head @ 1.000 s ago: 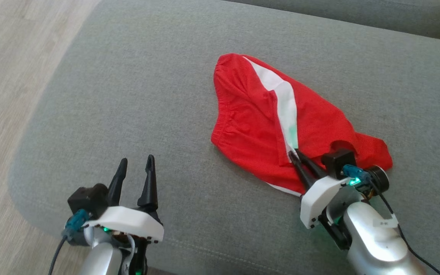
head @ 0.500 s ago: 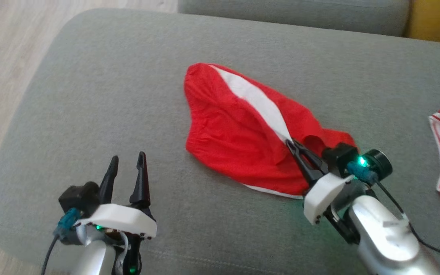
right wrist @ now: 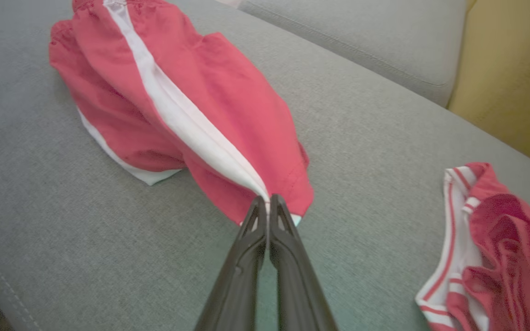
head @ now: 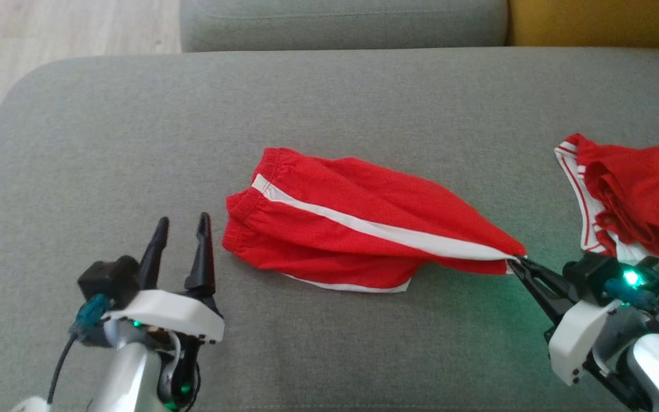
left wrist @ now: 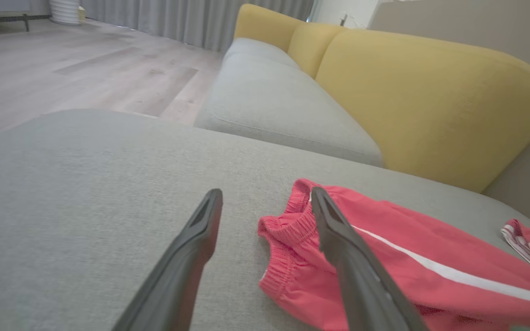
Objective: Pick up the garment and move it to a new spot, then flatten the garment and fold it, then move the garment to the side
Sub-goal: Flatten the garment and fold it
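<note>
Two claws | right gripper (head: 518, 262) clamped on red shorts (head: 364, 229) at hem tip | left gripper (head: 183, 218) spread, empty | risk: thin pinch may slip under drag

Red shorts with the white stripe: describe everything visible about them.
The red shorts look like thin, soft fabric, with a gathered elastic waistband, a white side stripe and white hem trim. They lie crumpled and stretched lengthwise on the grey sofa cushion, waistband toward the robot's left. The right gripper pinches one leg hem, jaws shut, drawing that end to a point. The open left gripper sits near the waistband, not touching.
</note>
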Available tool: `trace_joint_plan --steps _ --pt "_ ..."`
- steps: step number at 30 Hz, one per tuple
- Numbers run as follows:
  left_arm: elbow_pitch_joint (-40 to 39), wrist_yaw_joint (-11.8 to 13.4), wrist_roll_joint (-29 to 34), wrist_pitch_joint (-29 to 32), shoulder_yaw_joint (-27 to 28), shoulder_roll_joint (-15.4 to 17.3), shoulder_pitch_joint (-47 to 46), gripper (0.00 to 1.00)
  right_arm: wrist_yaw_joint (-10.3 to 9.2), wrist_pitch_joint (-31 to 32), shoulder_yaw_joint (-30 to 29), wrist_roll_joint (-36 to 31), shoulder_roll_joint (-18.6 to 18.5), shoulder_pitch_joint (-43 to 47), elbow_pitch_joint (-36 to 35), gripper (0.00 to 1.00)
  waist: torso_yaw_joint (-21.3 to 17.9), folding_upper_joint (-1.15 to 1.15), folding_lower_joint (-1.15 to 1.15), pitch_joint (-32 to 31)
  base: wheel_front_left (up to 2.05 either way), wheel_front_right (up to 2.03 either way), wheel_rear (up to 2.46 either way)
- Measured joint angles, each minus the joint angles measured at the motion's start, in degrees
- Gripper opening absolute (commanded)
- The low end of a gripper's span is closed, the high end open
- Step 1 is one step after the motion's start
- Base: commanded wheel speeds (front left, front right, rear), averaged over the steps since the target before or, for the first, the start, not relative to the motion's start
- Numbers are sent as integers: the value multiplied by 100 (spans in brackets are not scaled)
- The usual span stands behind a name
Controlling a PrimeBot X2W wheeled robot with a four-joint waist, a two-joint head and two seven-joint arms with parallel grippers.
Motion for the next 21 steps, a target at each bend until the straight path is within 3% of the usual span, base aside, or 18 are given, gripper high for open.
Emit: trace_joint_plan --steps 6,11,21 --pt "464 -283 -21 171 -199 0 -353 100 0 -69 -74 -148 64 6 -31 0 -118 0 0 183 0 0 0" --pt "815 -400 -211 709 -256 40 -898 100 0 -207 87 -283 244 5 123 0 -222 0 0 330 0 0 0" --pt "1474 -519 -68 1747 -581 572 -1850 100 0 -463 357 -293 457 -256 386 0 -535 0 0 529 0 0 0"
